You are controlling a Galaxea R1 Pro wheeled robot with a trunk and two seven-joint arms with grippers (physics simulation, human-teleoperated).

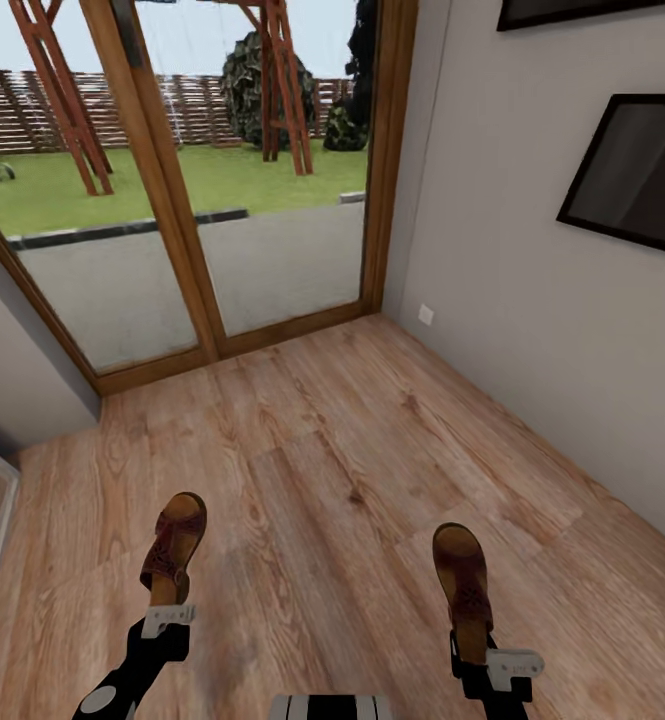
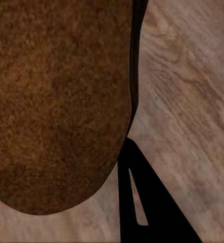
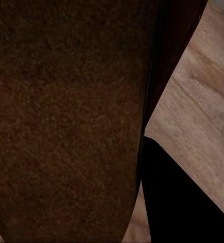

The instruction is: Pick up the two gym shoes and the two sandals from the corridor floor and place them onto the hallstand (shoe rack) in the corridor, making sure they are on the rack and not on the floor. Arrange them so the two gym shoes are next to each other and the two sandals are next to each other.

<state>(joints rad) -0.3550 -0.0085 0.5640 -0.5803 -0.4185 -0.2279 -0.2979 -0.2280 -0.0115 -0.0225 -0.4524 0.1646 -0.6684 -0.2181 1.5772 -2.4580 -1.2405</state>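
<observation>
Each of my grippers holds one of the two sandals by its heel end, toes pointing away from me, above the corridor floor (image 1: pixel 322 470). The left gripper (image 1: pixel 169 606) is shut on the left sandal (image 1: pixel 175 545), brown with patterned straps. The right gripper (image 1: pixel 475 640) is shut on the right sandal (image 1: pixel 462 585). In the left wrist view the sandal's brown surface (image 2: pixel 56 101) lies against a black finger (image 2: pixel 142 202). In the right wrist view the other sandal (image 3: pixel 66 116) sits beside a black finger (image 3: pixel 177 202). The gym shoes and the hallstand are out of view.
A glass door with a wooden frame (image 1: pixel 182 240) closes the corridor ahead, with the garden beyond it. A grey wall (image 1: pixel 512 300) runs along the right and carries dark framed pictures (image 1: pixel 632 170) and a white socket (image 1: pixel 426 315). Another wall corner (image 1: pixel 12 380) stands at the left.
</observation>
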